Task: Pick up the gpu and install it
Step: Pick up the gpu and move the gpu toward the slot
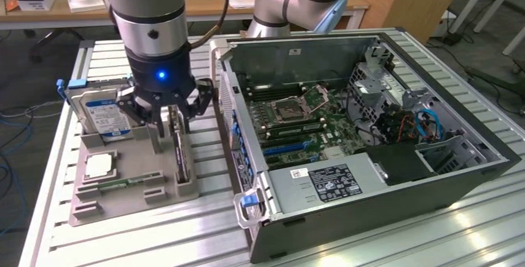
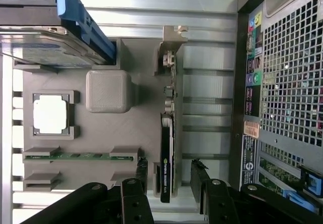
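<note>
The gripper [image 1: 174, 116] hangs straight down over the grey holder block [image 1: 123, 200] on the exterior view's left side of the slatted metal table [image 1: 164, 237]. Its fingers [image 2: 143, 169] are spread apart and straddle the gpu [image 1: 179, 150], one on each face. In the wrist view a gap shows between each finger and the card, so nothing is gripped yet.

The gpu [image 2: 169, 133] stands on edge in a slot along the holder's right side, the side nearest the computer case [image 1: 369, 208]. Its silver end bracket sits at the far end, and its black fan side faces away from the case.

Also in the holder [image 2: 131, 133] are a hard drive [image 1: 102, 118] with a blue label, upright at the far left corner, a CPU [image 1: 98, 165] lying flat in its own recess nearer the front, and a memory stick [image 1: 123, 183] lying just in front of the CPU.

The case lies open on its side at the exterior view's right, with the motherboard [image 1: 296, 119] exposed. Its rear panel [image 2: 287, 82] of ports and mesh faces the holder.
</note>
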